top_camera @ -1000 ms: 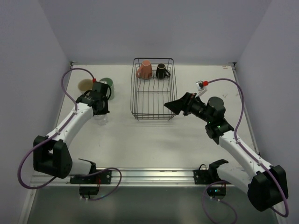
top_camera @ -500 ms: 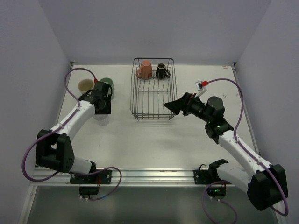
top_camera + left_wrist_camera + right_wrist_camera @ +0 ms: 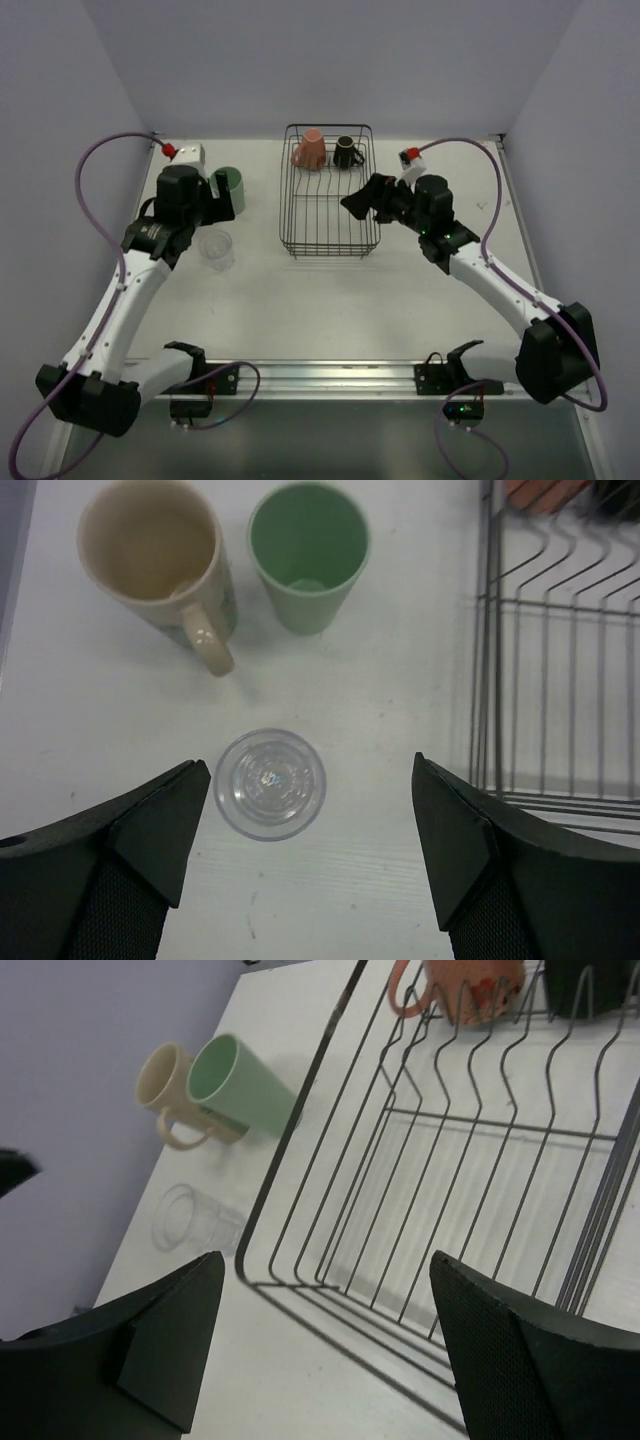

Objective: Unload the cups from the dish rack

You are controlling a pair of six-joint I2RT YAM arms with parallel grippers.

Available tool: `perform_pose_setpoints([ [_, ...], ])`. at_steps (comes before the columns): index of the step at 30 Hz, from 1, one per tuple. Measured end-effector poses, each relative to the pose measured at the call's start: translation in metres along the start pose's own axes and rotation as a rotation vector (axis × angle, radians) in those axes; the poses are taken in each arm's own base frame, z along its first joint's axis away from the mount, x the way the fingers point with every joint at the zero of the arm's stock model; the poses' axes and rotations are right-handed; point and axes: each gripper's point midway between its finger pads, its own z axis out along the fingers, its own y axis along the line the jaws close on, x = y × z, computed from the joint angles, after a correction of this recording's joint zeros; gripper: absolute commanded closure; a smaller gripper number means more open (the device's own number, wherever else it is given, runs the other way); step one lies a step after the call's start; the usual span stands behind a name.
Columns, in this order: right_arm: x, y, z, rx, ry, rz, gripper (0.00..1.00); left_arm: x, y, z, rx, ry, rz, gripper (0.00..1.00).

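Note:
The dish rack of dark wire stands mid-table. At its far end sit a salmon-pink mug and a small black mug. Left of the rack, a clear glass stands upright on the table, with a mint-green tumbler behind it. In the left wrist view a cream handled cup stands beside the green tumbler. My left gripper hangs open above the glass, holding nothing. My right gripper is open and empty over the rack's right side.
The rack's right rim lies just below the right gripper, its bare wire floor beyond. Pale walls close the table at the back and both sides. Cables loop from both wrists.
My left gripper has opened, let go of the clear glass on the table, and lifted away. My right arm has moved a little toward the table's back at the rack's right side.

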Motion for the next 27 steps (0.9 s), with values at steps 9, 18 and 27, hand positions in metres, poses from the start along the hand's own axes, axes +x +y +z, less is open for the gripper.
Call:
perform_pose_setpoints([
  [9, -0.057, -0.043, 0.089, 0.247, -0.027, -0.175, 0.25, -0.033, -0.052, -0.074, 0.434, -0.347, -0.072, 0.08],
  [18, -0.102, -0.099, 0.184, 0.476, -0.031, -0.366, 0.28, 0.0, -0.078, -0.058, 0.581, -0.276, -0.043, 0.08],
  [27, -0.101, -0.157, 0.239, 0.58, 0.011, -0.456, 0.12, -0.002, -0.095, -0.068, 0.648, -0.302, -0.017, 0.08],
])
